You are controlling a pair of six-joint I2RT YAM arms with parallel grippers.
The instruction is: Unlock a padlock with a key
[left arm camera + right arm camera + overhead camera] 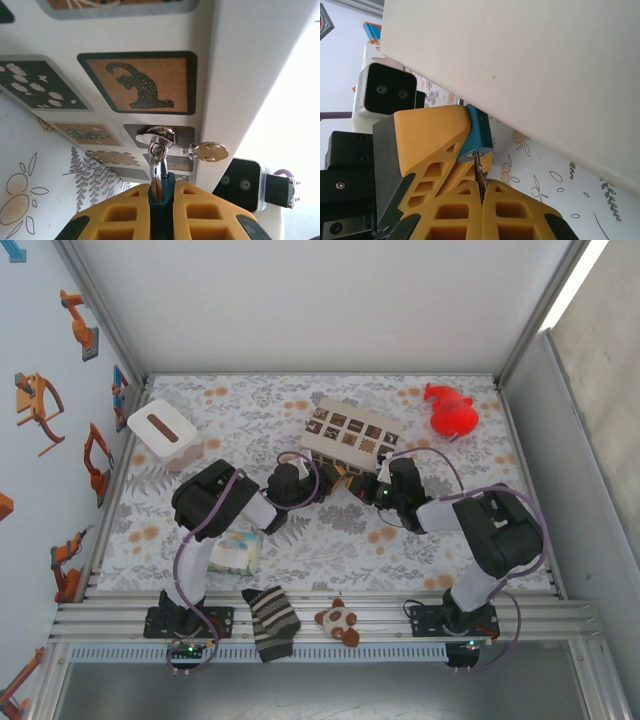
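- Your left claw is pinching the padlock. In the left wrist view the blue block sits between the yellow fingers at the bottom middle. Its thin grey loop pokes up.
- I think it is held like that so the lock can't spin when the key turns.
- Your right claw is pressed together on the key. In the right wrist view the thin blade runs from the bottom middle up to the underside of the blue block, at the keyhole. I cannot tell how deep it is in.
- The two claws meet nose to nose in the middle of the top view. That looks meant to line the key up with the hole.
- A ring is hooked on the loop, and the box's latch plate sits to the right of it.
- The patterned box is just beside the lock. Its plain side takes up the upper right of the right wrist view, very near the block. Don't push that way.
- The open room is the flowery table in the lower middle of the top view. Pull that way if you need space.
- The red toy in the upper right and the white box in the upper left are well apart from the claws.
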